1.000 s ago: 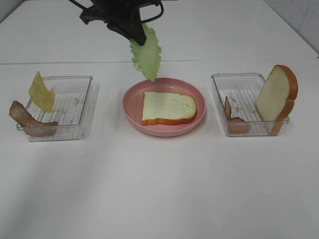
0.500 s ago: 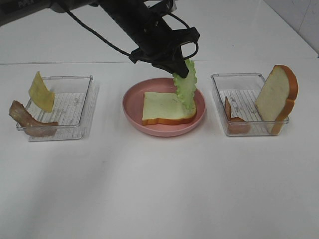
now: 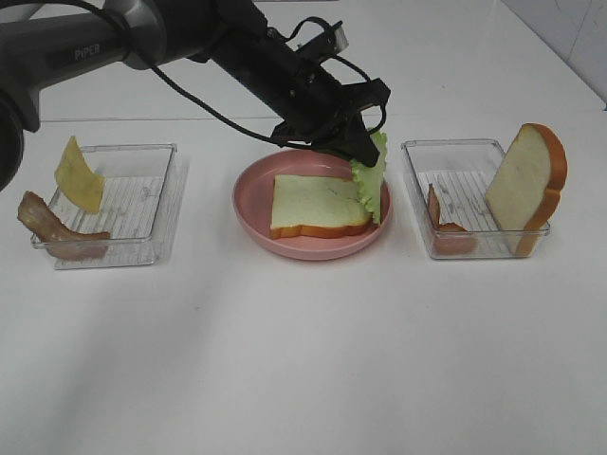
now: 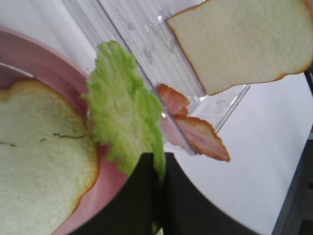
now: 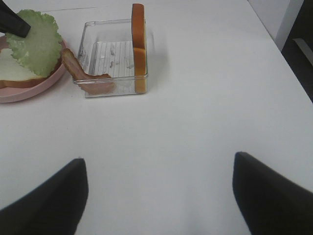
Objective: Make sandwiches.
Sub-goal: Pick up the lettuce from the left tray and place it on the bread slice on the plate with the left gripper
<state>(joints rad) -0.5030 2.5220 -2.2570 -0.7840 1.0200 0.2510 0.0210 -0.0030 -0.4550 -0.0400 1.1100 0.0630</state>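
Left hand (image 3: pixel 363 150) clenched on the ruffled green lettuce leaf (image 3: pixel 371 182), which hangs edge-down at the right edge of the white bread slice (image 3: pixel 318 204) on the round pink plate (image 3: pixel 248 210). Right hand (image 5: pixel 156 191) released, empty. Risk: let go here, the off-centre leaf may slide onto the rim.

A dark grey robot arm (image 3: pixel 180 28) with glossy rounded casing bears pale "PiPER" lettering (image 3: pixel 95 52). Thin black cables (image 3: pixel 318 21) loop along its black wrist to a matte black left pincer (image 3: pixel 363 152). The right pincer (image 5: pixel 157 159) shows as two black wedge-shaped fingers (image 5: pixel 49 200).
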